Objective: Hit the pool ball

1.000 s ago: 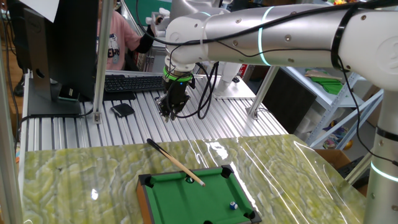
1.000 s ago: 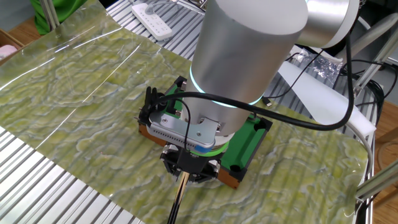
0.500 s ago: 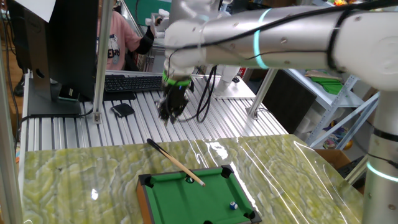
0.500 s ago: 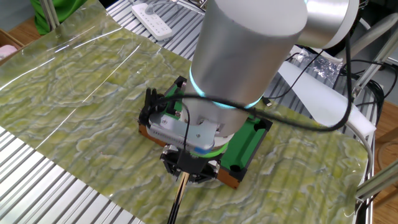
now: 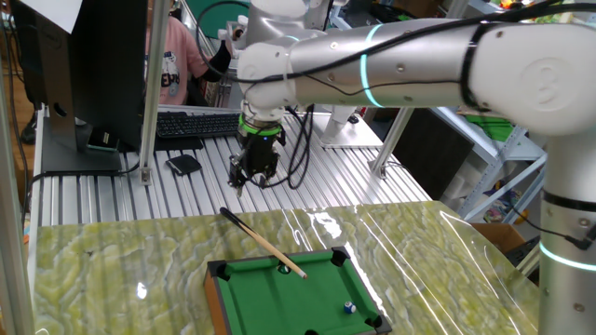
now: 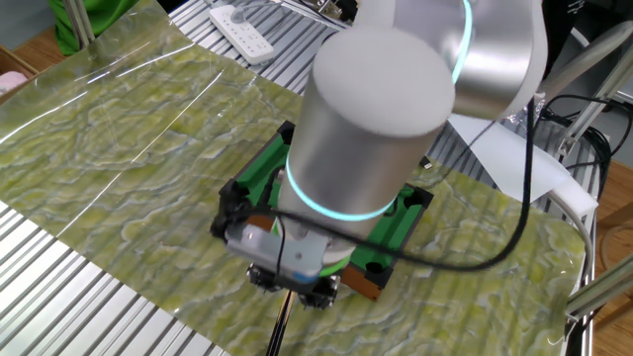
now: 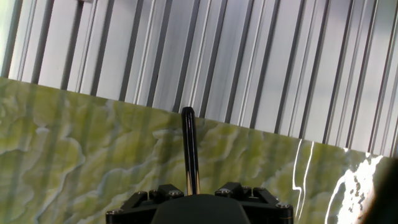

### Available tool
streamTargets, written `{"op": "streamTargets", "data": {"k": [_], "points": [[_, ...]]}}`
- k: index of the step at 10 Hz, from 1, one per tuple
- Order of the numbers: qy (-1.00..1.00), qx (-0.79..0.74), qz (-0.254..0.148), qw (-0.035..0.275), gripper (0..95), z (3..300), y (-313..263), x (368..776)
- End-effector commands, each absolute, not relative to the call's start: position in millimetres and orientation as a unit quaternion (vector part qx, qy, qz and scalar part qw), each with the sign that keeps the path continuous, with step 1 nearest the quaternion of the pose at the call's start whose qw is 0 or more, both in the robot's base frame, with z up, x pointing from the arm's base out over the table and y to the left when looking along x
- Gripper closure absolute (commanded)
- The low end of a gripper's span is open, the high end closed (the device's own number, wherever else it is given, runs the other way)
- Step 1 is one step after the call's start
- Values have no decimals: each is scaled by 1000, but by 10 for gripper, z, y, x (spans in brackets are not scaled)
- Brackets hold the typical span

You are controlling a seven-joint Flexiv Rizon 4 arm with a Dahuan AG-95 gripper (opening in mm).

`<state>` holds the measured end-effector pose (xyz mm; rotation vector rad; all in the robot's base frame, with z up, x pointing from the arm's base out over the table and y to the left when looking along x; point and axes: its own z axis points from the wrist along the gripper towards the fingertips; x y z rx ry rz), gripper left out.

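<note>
end effector (image 5: 250, 177) points down, hanging over the ribbed metal behind the green-marbled surface (image 5: 112, 261), just above the butt end of the cue (image 5: 264, 242); jaws are open and empty. Hand view has the cue (image 7: 188, 149) running up the middle between the two finger mounts. Cue lies slanted, butt on the surface, tip over the far rail of the mini pool table (image 5: 275, 261). Pool ball (image 5: 349, 306) sits on the felt near the right front corner, well apart from the cue tip
</note>
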<state>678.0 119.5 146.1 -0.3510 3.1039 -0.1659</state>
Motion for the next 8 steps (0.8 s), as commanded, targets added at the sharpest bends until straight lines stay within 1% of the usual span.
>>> {"op": "streamTargets", "data": {"k": [1, 8], "points": [[992, -111, -53, 4, 380, 1424, 1205, 6798], [993, -105, -52, 4, 380, 1274, 1181, 6781]]}}
